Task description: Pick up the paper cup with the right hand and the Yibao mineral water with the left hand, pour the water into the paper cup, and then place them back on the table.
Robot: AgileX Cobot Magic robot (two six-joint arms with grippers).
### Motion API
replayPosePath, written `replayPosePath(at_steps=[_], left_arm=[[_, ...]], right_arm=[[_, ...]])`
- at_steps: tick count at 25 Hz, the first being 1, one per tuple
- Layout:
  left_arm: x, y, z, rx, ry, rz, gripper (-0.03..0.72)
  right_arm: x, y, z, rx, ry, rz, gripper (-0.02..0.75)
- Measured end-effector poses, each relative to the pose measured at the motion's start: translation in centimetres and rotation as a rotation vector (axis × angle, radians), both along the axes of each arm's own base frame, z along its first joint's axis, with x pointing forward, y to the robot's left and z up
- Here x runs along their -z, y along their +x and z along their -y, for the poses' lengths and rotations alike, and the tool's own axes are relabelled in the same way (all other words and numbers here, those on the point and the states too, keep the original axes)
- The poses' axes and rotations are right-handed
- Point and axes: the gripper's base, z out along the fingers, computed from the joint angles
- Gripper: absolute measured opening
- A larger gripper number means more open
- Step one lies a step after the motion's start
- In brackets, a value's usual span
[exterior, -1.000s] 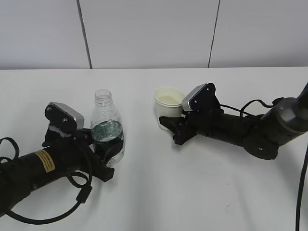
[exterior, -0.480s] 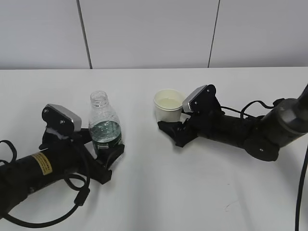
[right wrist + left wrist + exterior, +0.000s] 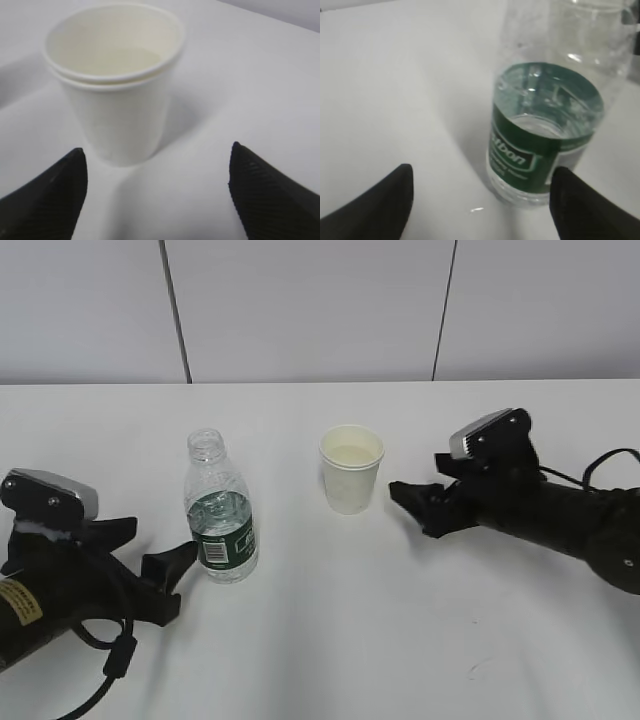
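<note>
Worktop point(image 3: 330, 640) white and plain, both items standing upright on it, well apart from each other. Yibao mineral water point(image 3: 221, 508) sits left of centre, uncapped, some water inside; paper cup point(image 3: 351, 468) sits centre, liquid visible in it. Step in hand, as I judge it: release and retreat. Best done by drawing straight back, low and level, so neither finger clips a wall and tips anything. My left hand point(image 3: 150, 560) is spread wide, empty, fingertips just short of the bottle. My right hand point(image 3: 412, 506) is also wide, empty, near the cup without touching.
</note>
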Motion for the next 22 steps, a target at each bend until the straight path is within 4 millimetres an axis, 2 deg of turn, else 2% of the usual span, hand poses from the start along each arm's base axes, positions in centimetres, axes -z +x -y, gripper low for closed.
replayPosePath(at_steps=[5,11,14,16,20,22], left_arm=[[-0.2,0.9,-2.0,-0.156,0.007,0.012,0.520],[-0.5,2.9,-5.9,-0.339,-0.001,0.037,0.520],[-1.0,4.4,-7.6,-0.394,-0.003,0.055,0.520],[-0.7,5.2,-8.2,-0.401,0.018,0.005,0.520],[-0.3,6.9,-8.1,-0.374,0.092,-0.175,0.520],[-0.9,8.0,-8.0,-0.366,0.125,-0.240,0.520]], right_arm=[[-2.2,0.4,4.1,0.176,0.014,0.025,0.660],[-2.6,0.6,8.7,0.419,0.103,-0.024,0.654],[-2.2,0.6,9.8,0.475,0.090,-0.081,0.648],[-2.1,0.8,10.0,0.488,0.066,-0.125,0.647],[-2.7,2.0,10.5,0.515,0.017,-0.224,0.647],[-3.9,2.8,10.9,0.538,-0.013,-0.258,0.647]])
